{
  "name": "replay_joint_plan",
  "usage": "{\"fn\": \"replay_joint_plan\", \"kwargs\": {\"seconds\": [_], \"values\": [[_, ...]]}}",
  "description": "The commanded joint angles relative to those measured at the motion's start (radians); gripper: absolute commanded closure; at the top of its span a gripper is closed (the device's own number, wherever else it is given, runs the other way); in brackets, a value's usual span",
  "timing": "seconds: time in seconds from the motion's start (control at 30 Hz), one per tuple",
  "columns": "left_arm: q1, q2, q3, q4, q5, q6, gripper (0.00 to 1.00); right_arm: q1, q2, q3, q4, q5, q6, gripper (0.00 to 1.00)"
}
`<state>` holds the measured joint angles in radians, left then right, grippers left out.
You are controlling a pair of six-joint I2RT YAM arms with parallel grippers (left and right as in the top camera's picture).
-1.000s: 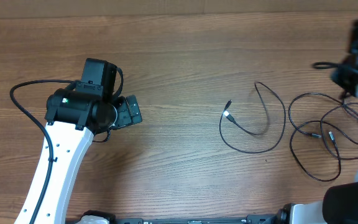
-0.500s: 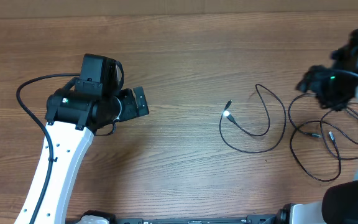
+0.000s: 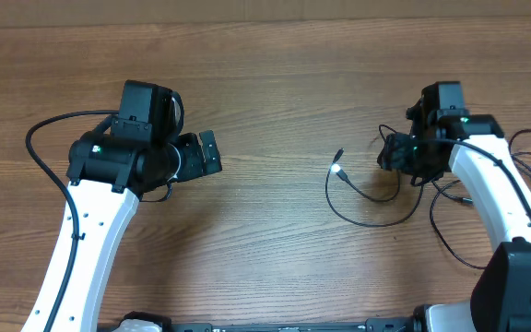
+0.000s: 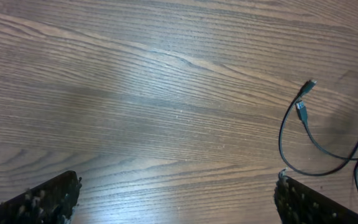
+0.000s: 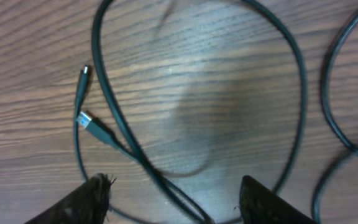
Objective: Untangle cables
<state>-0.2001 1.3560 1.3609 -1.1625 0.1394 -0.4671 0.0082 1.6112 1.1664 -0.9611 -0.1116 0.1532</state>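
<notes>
1. Cables (image 3: 376, 221) lie on the counter (image 3: 265, 74): one thin black lead ends in a white-tipped plug (image 3: 336, 169) and sweeps away from it in an open loop, with a darker connector (image 3: 339, 153) just beside the plug; the rest of the tangle (image 3: 473, 198) sits beyond that loop, farther from the plug
2. Right gripper (image 3: 390, 155) hovers near the plug, over the loop; its wrist view shows both fingers spread wide, the lead lying on the wood below them, nothing grasped
3. Left gripper (image 3: 206, 152) is well apart from the plug on the opposite side, over bare wood, likewise released and empty
4. Step in hand, by my judgement: the approach for a first grasp on the looped lead
5. Next move calls for lowering to straddle one strand only, clear of the connector beside the plug, closing, then drawing it away from the tangle
</notes>
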Motion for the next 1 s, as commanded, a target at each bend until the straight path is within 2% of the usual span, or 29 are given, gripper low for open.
{"fn": "replay_joint_plan", "kwargs": {"seconds": [0.0, 0.07, 0.1, 0.17, 0.2, 0.3, 0.4, 0.43, 0.57, 0.73, 0.87, 0.97], "values": [[0.003, 0.003, 0.000, -0.007, 0.011, 0.019, 0.00, 0.004, -0.014, -0.056, 0.061, 0.024, -0.005, 0.42], [0.003, 0.003, 0.000, -0.009, 0.011, 0.019, 0.00, 0.004, -0.014, -0.063, 0.069, 0.025, -0.005, 0.56], [0.003, 0.003, 0.000, -0.010, 0.011, 0.019, 0.00, 0.004, -0.014, -0.063, 0.072, 0.025, -0.005, 0.71], [0.003, 0.003, 0.000, -0.009, 0.011, 0.019, 0.00, 0.003, -0.014, -0.057, 0.076, 0.025, -0.005, 0.94], [0.003, 0.003, 0.000, -0.009, 0.011, 0.019, 0.00, -0.002, -0.014, -0.042, 0.074, 0.031, 0.004, 0.96], [0.003, 0.003, 0.000, -0.011, 0.011, 0.019, 0.00, -0.026, -0.018, 0.050, 0.026, 0.121, 0.072, 0.96], [0.003, 0.003, 0.000, -0.011, 0.011, 0.019, 0.00, -0.068, -0.019, 0.220, -0.080, 0.288, 0.150, 0.96], [0.003, 0.003, 0.000, -0.010, 0.011, 0.019, 0.00, -0.097, -0.019, 0.355, -0.148, 0.370, 0.166, 0.96], [0.003, 0.003, 0.000, -0.009, 0.011, 0.019, 0.00, -0.157, -0.019, 0.665, -0.243, 0.457, 0.164, 0.96], [0.003, 0.003, 0.000, -0.007, 0.011, 0.018, 0.00, -0.219, -0.019, 1.002, -0.267, 0.575, 0.164, 0.96], [0.003, 0.003, 0.000, -0.007, 0.011, 0.019, 0.00, -0.254, -0.019, 1.164, -0.250, 0.714, 0.164, 0.96], [0.003, 0.003, 0.000, -0.007, 0.011, 0.019, 0.00, -0.274, -0.019, 1.211, -0.251, 0.803, 0.165, 0.96]]}}
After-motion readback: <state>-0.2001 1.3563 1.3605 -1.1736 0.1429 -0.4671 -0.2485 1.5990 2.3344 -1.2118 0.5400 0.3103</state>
